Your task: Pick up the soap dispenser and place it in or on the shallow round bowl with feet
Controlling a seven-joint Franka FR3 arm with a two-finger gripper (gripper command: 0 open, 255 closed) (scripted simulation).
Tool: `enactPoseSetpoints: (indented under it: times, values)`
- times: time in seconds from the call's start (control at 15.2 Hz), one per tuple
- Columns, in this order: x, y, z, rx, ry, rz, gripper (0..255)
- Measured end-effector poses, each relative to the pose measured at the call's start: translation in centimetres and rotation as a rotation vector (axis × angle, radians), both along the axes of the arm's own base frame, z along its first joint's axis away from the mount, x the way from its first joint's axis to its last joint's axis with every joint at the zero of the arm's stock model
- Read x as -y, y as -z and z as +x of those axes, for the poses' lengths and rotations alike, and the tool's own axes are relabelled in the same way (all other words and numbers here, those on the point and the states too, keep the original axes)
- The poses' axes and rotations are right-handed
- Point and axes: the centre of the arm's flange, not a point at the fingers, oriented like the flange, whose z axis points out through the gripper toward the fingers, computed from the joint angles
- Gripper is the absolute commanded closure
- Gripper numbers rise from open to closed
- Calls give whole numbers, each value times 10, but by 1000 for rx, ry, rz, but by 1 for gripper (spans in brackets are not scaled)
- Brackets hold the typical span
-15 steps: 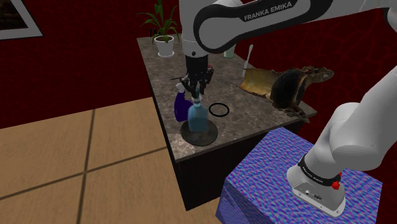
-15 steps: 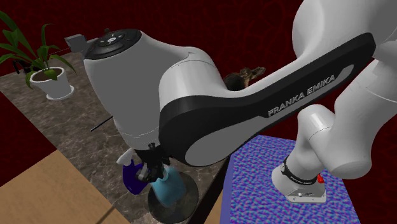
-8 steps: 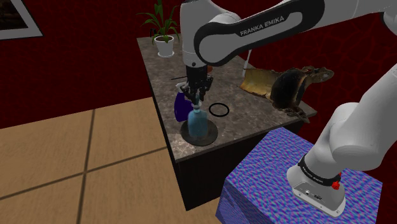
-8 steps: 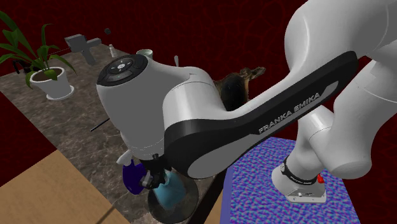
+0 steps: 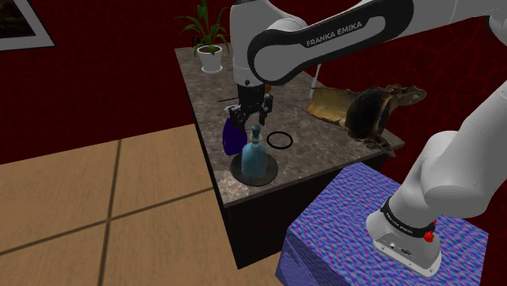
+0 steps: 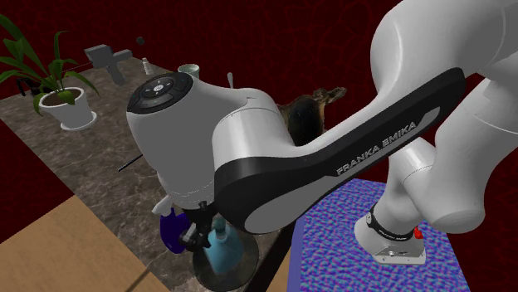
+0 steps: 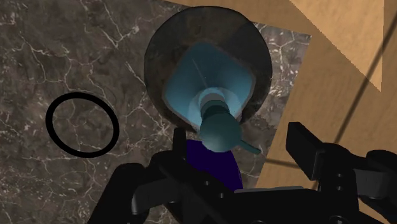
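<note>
So the dark marble-look counter (image 5: 203,89) had a small potted plant in a white pot (image 5: 210,57) at its far corner. A dark shallow round bowl (image 5: 274,169) sat near the front corner, just in from the edges. A deep-blue bottle-ish thing (image 5: 228,136) stood just beside it, and a thin black ring (image 5: 279,140) lay flat nearby. Along the opposite edge lay a tan crumpled sheet (image 5: 329,101) and a dark brown lumpy object (image 5: 372,112).

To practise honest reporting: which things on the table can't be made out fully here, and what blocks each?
- The bowl: its feet, wrist view, hidden under its own body.
- The bowl's near rim: second exterior view, cut by the bottom edge.
- The purple object: shoulder view, partly behind the soap dispenser; wrist view, partly under the end effector.
</note>
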Motion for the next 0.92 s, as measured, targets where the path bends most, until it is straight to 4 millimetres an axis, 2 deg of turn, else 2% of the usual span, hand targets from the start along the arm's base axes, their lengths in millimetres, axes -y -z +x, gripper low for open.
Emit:
enactPoseSetpoints:
  times: [0.26,0.59,0.92]
  values:
    - [0,0,0,0,0,0,0]
    - [-3,-46,0,2,0,1,0]
    - [-2,-50,0,0,0,0,0]
